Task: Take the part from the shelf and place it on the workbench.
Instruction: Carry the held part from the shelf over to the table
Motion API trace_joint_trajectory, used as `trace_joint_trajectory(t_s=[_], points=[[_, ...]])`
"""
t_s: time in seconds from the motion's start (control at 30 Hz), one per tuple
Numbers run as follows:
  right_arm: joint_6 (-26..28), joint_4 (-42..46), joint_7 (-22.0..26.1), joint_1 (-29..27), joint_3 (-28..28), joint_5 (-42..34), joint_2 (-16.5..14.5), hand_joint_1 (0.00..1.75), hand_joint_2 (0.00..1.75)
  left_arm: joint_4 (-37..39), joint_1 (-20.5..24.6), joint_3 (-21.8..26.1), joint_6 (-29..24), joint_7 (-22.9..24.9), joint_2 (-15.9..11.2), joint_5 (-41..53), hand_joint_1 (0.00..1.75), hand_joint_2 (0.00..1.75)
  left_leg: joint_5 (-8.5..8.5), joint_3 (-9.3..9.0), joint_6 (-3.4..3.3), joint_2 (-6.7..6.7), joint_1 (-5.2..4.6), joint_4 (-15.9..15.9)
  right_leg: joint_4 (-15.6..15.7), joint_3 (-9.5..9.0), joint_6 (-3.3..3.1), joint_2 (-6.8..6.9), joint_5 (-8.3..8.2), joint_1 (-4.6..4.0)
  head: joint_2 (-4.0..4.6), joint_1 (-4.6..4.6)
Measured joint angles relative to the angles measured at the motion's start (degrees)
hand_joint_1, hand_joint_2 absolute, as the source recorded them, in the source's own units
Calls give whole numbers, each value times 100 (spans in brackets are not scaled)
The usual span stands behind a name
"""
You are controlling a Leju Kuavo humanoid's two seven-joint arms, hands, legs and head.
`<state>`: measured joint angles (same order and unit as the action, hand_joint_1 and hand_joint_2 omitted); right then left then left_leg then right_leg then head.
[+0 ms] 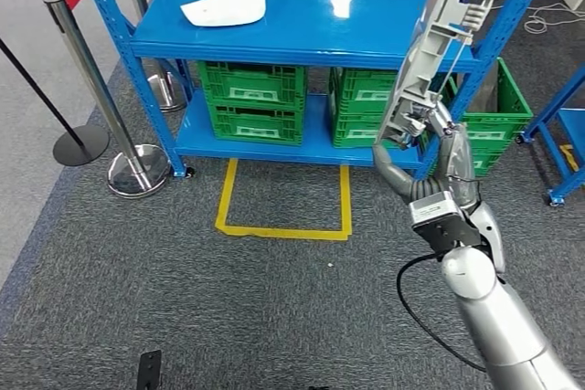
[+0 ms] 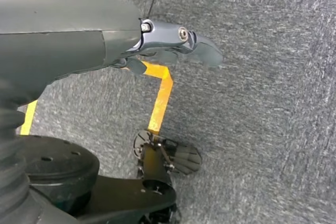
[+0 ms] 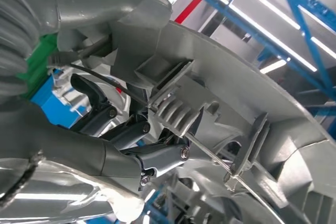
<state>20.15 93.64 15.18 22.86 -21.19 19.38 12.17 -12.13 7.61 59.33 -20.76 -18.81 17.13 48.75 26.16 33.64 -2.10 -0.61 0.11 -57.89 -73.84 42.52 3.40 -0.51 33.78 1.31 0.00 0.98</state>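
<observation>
Dark fingers (image 3: pixel 130 129) of the right hand (image 1: pixel 431 148) wrap the long grey part (image 1: pixel 441 38) by its lower end, at right of frame. Left hand (image 2: pixel 174 43) hangs, fingers loosely straight, empty. Carry it steadily, clear of the blue shelf (image 1: pixel 311 29).

The right arm (image 1: pixel 507 326) is a smooth silver shell, rounded at the joint. A black cable (image 1: pixel 420 308) loops out beside it. At the wrist sits a boxy silver-and-black camera block (image 1: pixel 436 216) below a grey ribbed cover. The right robot hand (image 1: pixel 441 157) is grey with darker fingers (image 3: pixel 158 158) pinned by small silver screws. The left robot hand (image 2: pixel 118 45) has a thick grey casing and bluish-grey fingers with screw heads.
</observation>
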Motion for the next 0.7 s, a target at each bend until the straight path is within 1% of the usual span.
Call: trace_joint_trajectory(t_s=[0.03, 0.07, 0.1, 0.13, 0.17, 0.2, 0.23, 0.27, 0.3, 0.33, 0.37, 0.4, 0.43, 0.47, 0.5, 0.53, 0.57, 0.6, 0.63, 0.67, 0.7], points=[[0, 0, -2, -3, 1, -5, 0, 175, 175, 0, 0, 3, -5, 1, -2, -1, 0, 175, 0, 1, 0, -46, -5, -4, 12, -32, 1, 12, -60, -1, 0, -2], [1, 0, -4, -5, 2, -10, 0, 175, 175, 0, 3, 4, -7, 1, -2, -1, 0, 175, 3, -1, 2, -89, -8, -10, 249, -177, -7, 39, -209, -3, 0, -1], [1, 0, -6, -4, 4, -17, 1, 175, 175, 0, 7, 5, -7, 1, 1, -1, 0, 175, 9, -3, 8, -129, -12, -21, 650, -403, -23, 111, -392, -11, 0, -2], [2, 1, -7, 2, 6, -23, 0, 175, 175, 0, 11, 5, -7, 1, 4, -1, 0, 175, 19, 2, 23, -164, -29, -37, 1050, -635, -45, 225, -517, -37, 0, -3], [3, 2, -3, 9, 7, -29, 0, 175, 175, 0, 12, 6, -8, 1, 5, -1, 0, 175, 27, 11, 41, -198, -46, -55, 1351, -802, -80, 314, -592, -58, 0, 0], [3, 3, 2, 14, 6, -37, 1, 175, 175, 0, 11, 7, -9, 1, 6, -1, 0, 175, 30, 21, 61, -233, -63, -72, 1521, -892, -116, 377, -612, -79, 0, 3], [4, 4, 7, 15, 5, -43, 0, 175, 175, 0, 9, 8, -10, 1, 5, -1, 0, 175, 29, 29, 80, -272, -77, -81, 1556, -905, -151, 380, -599, -98, 0, 5], [7, 4, 11, 12, 6, -47, 0, 175, 175, 0, 10, 9, -13, 1, 5, -1, 0, 175, 26, 31, 97, -316, -77, -88, 1560, -886, -190, 327, -616, -93, 0, 7], [8, 4, 12, 8, 10, -53, 0, 175, 175, 0, 13, 9, -15, 2, 4, -2, 0, 175, 50, 33, 123, -321, -70, -106, 1566, -878, -222, 283, -634, -85, 0, 4], [11, 5, 11, 7, 16, -59, 0, 175, 175, 0, 17, 10, -19, 3, 3, -2, 0, 175, 122, 55, 155, -278, -59, -178, 1572, -874, -256, 237, -652, -72, 0, 9], [17, 5, 11, 7, 23, -66, -1, 175, 175, 0, 21, 10, -25, 9, 2, -4, 0, 175, 253, 116, 191, -204, -45, -350, 1581, -871, -286, 193, -669, -56, 0, 12], [24, 5, 13, 6, 28, -72, -2, 175, 175, 0, 23, 11, -30, 19, -1, -7, 0, 175, 435, 227, 226, -111, -28, -637, 1584, -868, -307, 148, -681, -44, 0, 18], [31, 5, 17, 5, 33, -75, -3, 175, 175, 0, 23, 11, -34, 28, -2, -9, 0, 175, 631, 379, 250, -47, -15, -1018, 1583, -861, -319, 99, -687, -41, 0, 23], [38, 4, 25, 2, 37, -76, -4, 175, 175, 0, 22, 13, -36, 39, -3, -12, 0, 175, 785, 530, 264, -19, -6, -1390, 1582, -856, -326, 46, -691, -40, 0, 21], [42, 4, 33, -1, 40, -78, -4, 175, 175, 0, 22, 13, -36, 46, -4, -12, 0, 175, 845, 629, 270, -8, 0, -1638, 1580, -853, -329, -14, -694, -40, 0, 21], [43, 4, 41, -4, 44, -80, -4, 175, 175, 0, 24, 14, -36, 49, -4, -12, 0, 175, 795, 645, 267, -1, 3, -1688, 1576, -853, -329, -75, -696, -40, 0, 21], [44, 4, 46, -6, 45, -81, -4, 175, 175, 0, 28, 14, -36, 51, -4, -12, 0, 175, 640, 561, 255, 15, 5, -1512, 1572, -855, -327, -137, -698, -40, 0, 21], [44, 4, 49, -7, 45, -82, -4, 175, 175, 0, 32, 14, -36, 51, -4, -12, 0, 175, 417, 405, 236, 63, 9, -1165, 1568, -857, -324, -196, -699, -40, 0, 21], [44, 5, 51, -9, 48, -82, -4, 175, 175, 0, 37, 14, -36, 51, -4, -11, 0, 175, 238, 241, 209, 176, 19, -794, 1566, -854, -315, -247, -703, -34, 0, 19], [47, 5, 52, -2, 50, -82, -4, 175, 175, 0, 39, 15, -36, 51, -2, -10, 0, 175, 110, 107, 184, 297, 30, -475, 1558, -837, -295, -300, -711, -35, 0, 14], [53, 8, 57, 4, 53, -83, -4, 175, 175, 0, 43, 15, -36, 51, 0, -10, 0, 175, 64, 26, 160, 393, 33, -267, 1550, -803, -263, -347, -725, -29, 0, 18]])
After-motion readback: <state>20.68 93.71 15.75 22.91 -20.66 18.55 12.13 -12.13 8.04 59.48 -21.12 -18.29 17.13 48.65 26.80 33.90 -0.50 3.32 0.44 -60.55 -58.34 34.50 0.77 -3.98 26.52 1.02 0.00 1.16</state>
